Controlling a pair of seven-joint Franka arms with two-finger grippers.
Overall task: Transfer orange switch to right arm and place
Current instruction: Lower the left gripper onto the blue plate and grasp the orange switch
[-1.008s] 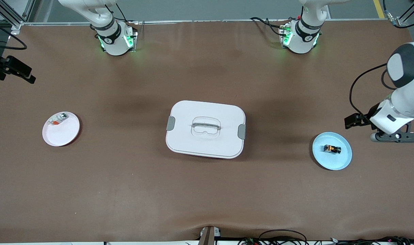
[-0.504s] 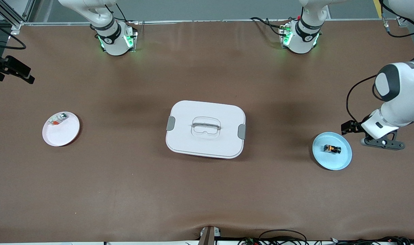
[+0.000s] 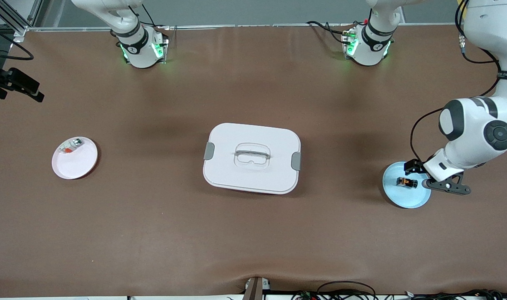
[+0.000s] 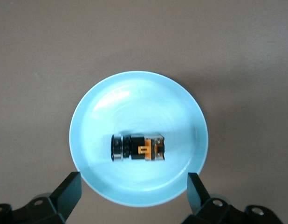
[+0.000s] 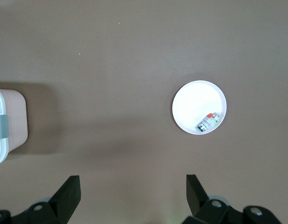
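The orange switch [image 3: 407, 182], a tiny black block with an orange face, lies on its side in a pale blue plate [image 3: 403, 199] toward the left arm's end of the table. My left gripper [image 3: 445, 186] hangs over that plate's edge, open. In the left wrist view the switch [image 4: 137, 147] rests on the plate [image 4: 134, 93], with the left gripper [image 4: 133, 182] above it and its black fingers [image 4: 69, 186] spread wider than the switch. My right gripper [image 5: 132, 186] is open and empty, high over bare table.
A white lidded box [image 3: 252, 158] with grey latches stands mid-table. A white plate [image 3: 76, 164] holding a silvery-white piece with a red-orange bit [image 3: 70, 146] sits toward the right arm's end. The right wrist view shows that plate [image 5: 195, 105] and the box's corner [image 5: 4, 126].
The left arm has swung in from the table's end and lowered, bringing its open gripper over the blue plate. The switch and the right arm have not visibly moved.
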